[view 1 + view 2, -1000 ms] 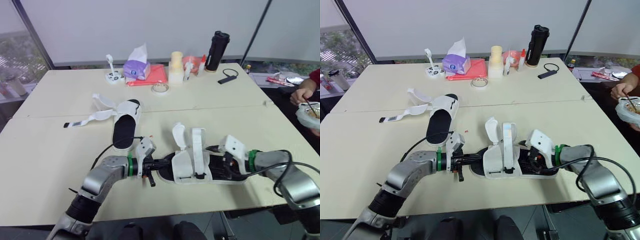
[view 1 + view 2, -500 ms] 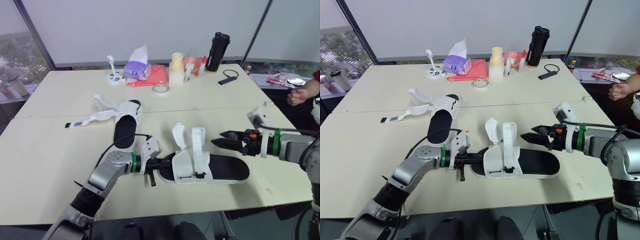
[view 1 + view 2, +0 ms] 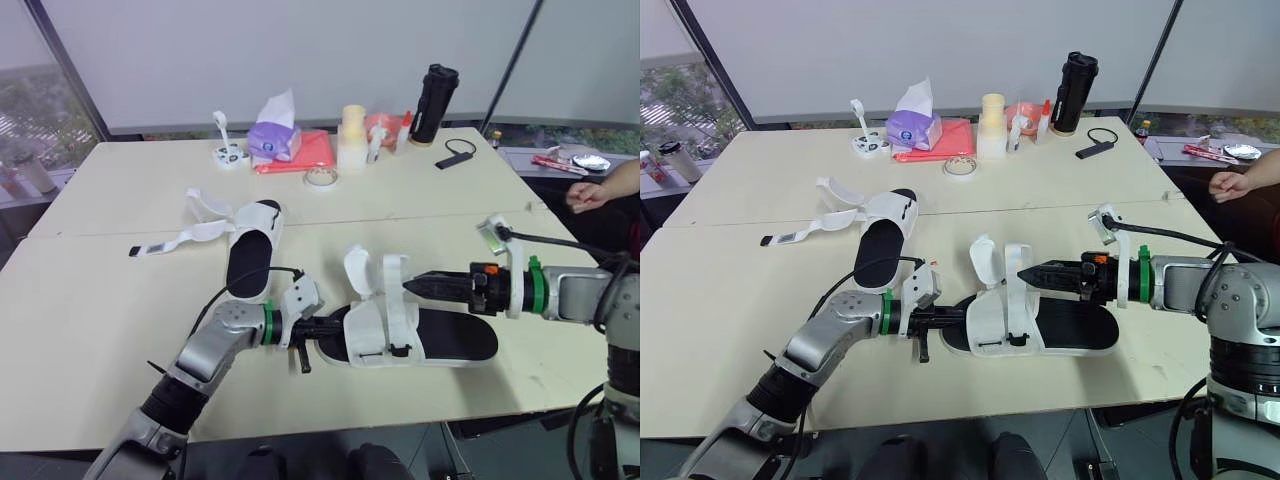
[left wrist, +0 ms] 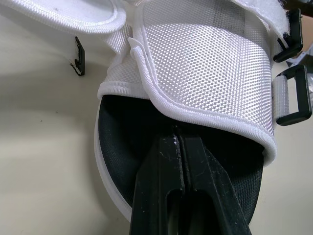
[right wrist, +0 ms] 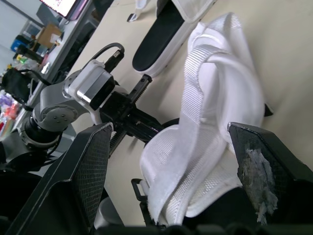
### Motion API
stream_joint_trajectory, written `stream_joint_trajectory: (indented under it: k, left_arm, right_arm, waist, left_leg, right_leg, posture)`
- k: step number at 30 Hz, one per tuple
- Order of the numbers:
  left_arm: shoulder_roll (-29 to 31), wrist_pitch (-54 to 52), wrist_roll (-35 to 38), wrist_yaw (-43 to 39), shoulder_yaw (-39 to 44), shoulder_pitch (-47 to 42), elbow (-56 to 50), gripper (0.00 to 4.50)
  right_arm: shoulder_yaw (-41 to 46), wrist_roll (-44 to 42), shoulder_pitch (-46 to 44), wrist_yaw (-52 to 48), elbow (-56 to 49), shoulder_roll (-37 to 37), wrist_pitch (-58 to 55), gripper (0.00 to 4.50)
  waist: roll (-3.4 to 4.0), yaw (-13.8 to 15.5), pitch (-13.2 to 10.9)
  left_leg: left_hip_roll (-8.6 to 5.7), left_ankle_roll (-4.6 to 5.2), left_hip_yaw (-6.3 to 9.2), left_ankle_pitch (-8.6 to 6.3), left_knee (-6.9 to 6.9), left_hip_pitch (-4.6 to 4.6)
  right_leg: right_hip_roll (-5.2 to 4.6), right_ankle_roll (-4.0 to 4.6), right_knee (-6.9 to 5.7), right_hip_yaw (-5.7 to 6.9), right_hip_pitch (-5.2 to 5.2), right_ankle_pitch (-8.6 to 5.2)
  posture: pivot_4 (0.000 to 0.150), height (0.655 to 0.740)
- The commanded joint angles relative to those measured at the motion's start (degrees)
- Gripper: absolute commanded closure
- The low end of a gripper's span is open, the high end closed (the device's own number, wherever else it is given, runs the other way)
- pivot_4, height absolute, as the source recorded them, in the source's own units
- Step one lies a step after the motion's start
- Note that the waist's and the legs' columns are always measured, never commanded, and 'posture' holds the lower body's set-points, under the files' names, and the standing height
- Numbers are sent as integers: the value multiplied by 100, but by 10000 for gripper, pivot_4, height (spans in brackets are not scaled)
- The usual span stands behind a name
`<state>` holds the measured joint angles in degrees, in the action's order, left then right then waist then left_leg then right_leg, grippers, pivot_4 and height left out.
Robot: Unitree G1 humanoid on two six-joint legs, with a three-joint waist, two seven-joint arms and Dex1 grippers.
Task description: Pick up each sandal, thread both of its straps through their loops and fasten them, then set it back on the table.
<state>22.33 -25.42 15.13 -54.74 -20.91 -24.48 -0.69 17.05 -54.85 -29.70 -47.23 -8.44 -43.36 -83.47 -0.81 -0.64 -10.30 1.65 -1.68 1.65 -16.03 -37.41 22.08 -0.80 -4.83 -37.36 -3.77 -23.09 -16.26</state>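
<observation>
Released, the right gripper (image 3: 412, 286) hangs just over the near sandal (image 3: 450, 340), its fingers (image 5: 90, 181) spread wide before the two raised straps (image 3: 392, 280). The left gripper (image 3: 335, 324) is clenched, its tips lying on the black insole at the toe, under the white upper; I cannot tell whether anything is pinched between them.

A white wall with dark slanting posts backs the room, with window glass at the far left. Two cream tables (image 3: 90, 300) stand pushed together, a seam running between them. The near sandal lies flat on the nearer one, between both grippers, toe toward the left arm; of its black loops (image 4: 292, 95) on the side of the upper, the one nearer the toe sits empty and the other has a raised strap through it. The far sandal (image 3: 250, 255) lies beyond the left arm, its straps thrown loose toward the left.

Along the back edge stand a black bottle (image 3: 434, 100) with its lid on, a cream jar (image 3: 352, 135), and a purple tissue pack (image 3: 272, 135) with a tissue sticking up, resting on a red sheet (image 3: 318, 150). A tape roll (image 3: 320, 177) lies just before them. Any print is too small to read. A person's hand (image 3: 585, 195) shows at the right edge.
</observation>
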Motion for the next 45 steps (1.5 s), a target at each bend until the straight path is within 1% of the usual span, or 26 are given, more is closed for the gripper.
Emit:
stream_joint_trajectory:
  k: [1,5,7,8,11,13,14,15,18,22,28,33,38,39,41,43,45]
  left_arm:
    - [62,-119,-230,36,-168,174,180,45000]
    - [47,-112,-235,54,-140,151,227,45000]
    - [34,-99,-236,67,-127,140,239,45000]
    - [27,-92,-236,73,-120,136,242,45000]
    - [24,-93,-234,87,-97,128,240,45000]
    - [32,-85,-237,87,-85,129,247,45000]
    - [34,-81,-238,85,-81,127,256,45000]
    - [33,-80,-239,84,-78,126,260,45000]
    - [34,-80,-246,85,-80,138,260,45000]
    - [33,-81,-250,89,-90,154,257,45000]
    - [46,-84,-249,77,-89,164,270,45000]
    - [50,-72,-259,62,-93,145,310,45000]
    - [65,-60,-265,50,-87,138,327,45000]
    - [68,-54,-266,48,-89,144,328,45000]
    - [76,-41,-266,46,-94,161,322,45000]
    - [84,-44,-256,42,-94,176,309,45000]
    - [93,-60,-244,50,-87,204,273,45000]
  right_arm:
    - [-50,-195,-11,47,-124,129,-14,5243]
    - [-254,-95,-23,210,-92,390,138,5243]
    - [-367,3,-17,263,-51,451,247,10314]
    - [-399,34,-13,278,-27,463,289,13122]
    - [-366,-15,-44,316,31,521,351,27570]
    - [-308,-73,-66,363,60,564,353,39281]
    - [-285,-97,-75,377,74,571,346,43610]
    - [-255,-124,-79,393,84,578,330,44443]
    - [-172,-201,-33,414,50,546,298,44443]
    - [-250,-277,209,275,-310,359,313,44443]
    - [-550,-123,700,32,-919,51,793,44443]
    - [-905,170,977,-134,-1152,-149,1285,44443]
    - [-915,218,1035,-121,-1133,-121,1531,44443]
    - [-854,231,1023,-60,-1080,-67,1589,42053]
    - [-759,206,1022,-5,-1040,-15,1663,35469]
    - [-648,194,1074,47,-1089,-59,1727,25686]
    - [-337,120,1211,157,-1175,-202,1667,15797]
  waist:
    - [1,-1,1]
    - [1,-3,1]
    - [2,-2,2]
    - [2,1,2]
    - [2,1,2]
    - [2,-1,2]
    - [2,-1,2]
    - [2,-1,2]
    - [2,-1,2]
    - [3,4,2]
    - [2,-1,2]
    - [2,-4,3]
    - [2,-4,3]
    - [2,-3,3]
    - [2,0,3]
    - [2,1,3]
    - [2,6,3]
  left_leg:
    - [0,0,0,0,0,0]
    - [0,0,0,0,0,1]
    - [0,0,0,0,0,0]
    - [0,0,0,0,0,0]
    - [0,0,0,0,0,2]
    - [0,0,0,0,0,2]
    - [0,0,0,0,0,1]
    - [0,0,1,0,0,1]
    - [0,0,0,0,0,1]
    - [0,0,1,0,0,1]
    - [0,0,1,0,0,2]
    - [0,0,0,0,0,2]
    - [0,0,0,0,0,1]
    - [0,0,0,0,0,1]
    - [0,0,1,0,0,1]
    - [0,0,0,0,0,1]
    - [0,0,0,0,0,2]
  right_leg:
    - [0,0,0,0,0,0]
    - [0,0,0,0,0,0]
    - [0,0,0,0,0,0]
    - [0,0,0,0,-1,0]
    - [0,-1,0,0,-1,0]
    - [0,-1,0,0,-1,1]
    - [0,-1,0,0,-1,0]
    - [0,-1,0,0,-1,1]
    - [0,-1,0,0,-1,1]
    - [0,-1,0,1,-1,1]
    - [1,-2,1,1,-2,0]
    - [2,-2,1,1,-2,0]
    - [3,-3,1,0,-2,1]
    - [3,-3,1,1,-2,1]
    - [3,-3,1,1,-2,1]
    - [2,-3,1,1,-2,1]
    - [2,-3,1,1,-2,1]
  posture:
    - [1500,7400]
    - [1500,7400]
    - [1500,7400]
    - [1500,7400]
    - [1500,7400]
    - [1500,7400]
    - [1500,7400]
    - [1500,7400]
    - [1500,7400]
    - [1500,7400]
    - [1500,7400]
    - [1500,7400]
    - [1500,7400]
    - [1500,7400]
    - [1500,7400]
    - [1500,7400]
    - [1500,7400]
